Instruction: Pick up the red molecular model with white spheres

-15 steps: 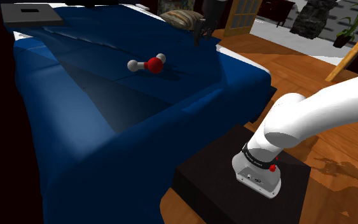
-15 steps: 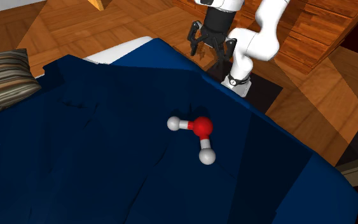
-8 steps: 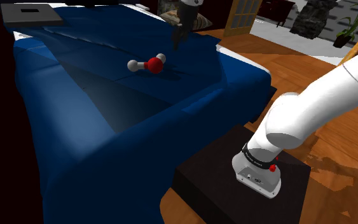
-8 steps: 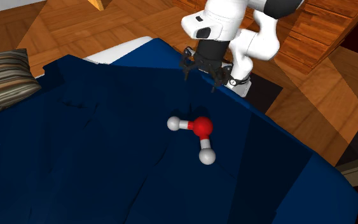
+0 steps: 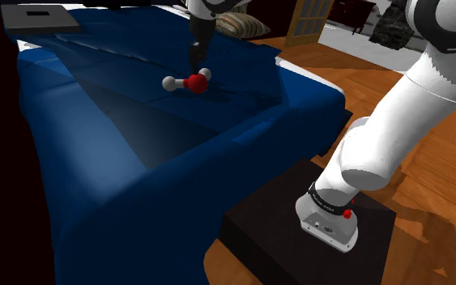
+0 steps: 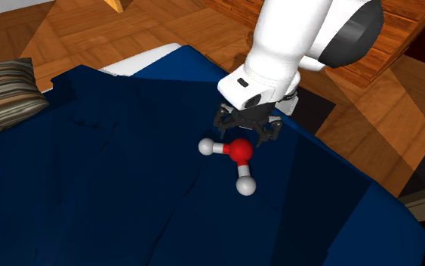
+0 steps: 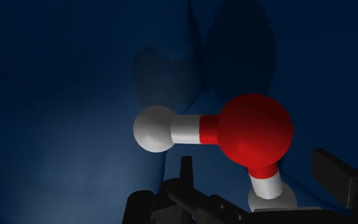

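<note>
Molecule model [image 6: 240,153] on a bed with a blue cover [image 6: 90,196]: one red ball joined by short white rods to two pale grey balls, lying flat in a bent shape. In the shoulder view the model [image 5: 190,81] rests near the middle of the bed, well inside its front edge.

The black gripper [image 6: 245,131] hangs directly over the model, pointing down at it, with the white arm [image 6: 297,41] reaching in from the second exterior view's upper right. In the shoulder view the gripper [image 5: 198,55] stands just above the red ball.

In the wrist view the two fingers [image 7: 335,177] stand apart, the hand open and clasping nothing. The red ball of the model [image 7: 254,130] lies between them, untouched by either. One pale ball points away to the side; the other sits close under the hand, partly hidden.

A striped cushion [image 6: 3,94] lies at the bed's far end. The arm's base sits on a black stand [image 5: 266,235] on a wooden floor [image 5: 428,202] beside the bed.
</note>
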Controlling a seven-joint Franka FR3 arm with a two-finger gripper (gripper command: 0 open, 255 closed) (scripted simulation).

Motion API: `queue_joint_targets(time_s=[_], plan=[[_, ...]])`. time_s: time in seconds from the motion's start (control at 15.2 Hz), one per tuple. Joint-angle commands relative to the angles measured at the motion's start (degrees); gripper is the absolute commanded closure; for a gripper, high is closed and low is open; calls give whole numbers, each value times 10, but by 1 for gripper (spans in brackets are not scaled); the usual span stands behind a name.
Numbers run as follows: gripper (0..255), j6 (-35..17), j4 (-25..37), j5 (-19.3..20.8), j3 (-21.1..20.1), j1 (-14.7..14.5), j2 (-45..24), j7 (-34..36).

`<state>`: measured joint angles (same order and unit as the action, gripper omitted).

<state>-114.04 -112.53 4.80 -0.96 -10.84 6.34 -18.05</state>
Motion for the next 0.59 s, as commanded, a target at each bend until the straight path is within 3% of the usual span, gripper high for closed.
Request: queue_joint_targets(time_s=[0.0, 0.2, 0.53], plan=[[0, -1, 29, 0, -8, -9, -34, -19], [0, -5, 67, 1, -19, -21, -81, -44], [0, -42, 36, 3, -19, -20, -87, -40]])
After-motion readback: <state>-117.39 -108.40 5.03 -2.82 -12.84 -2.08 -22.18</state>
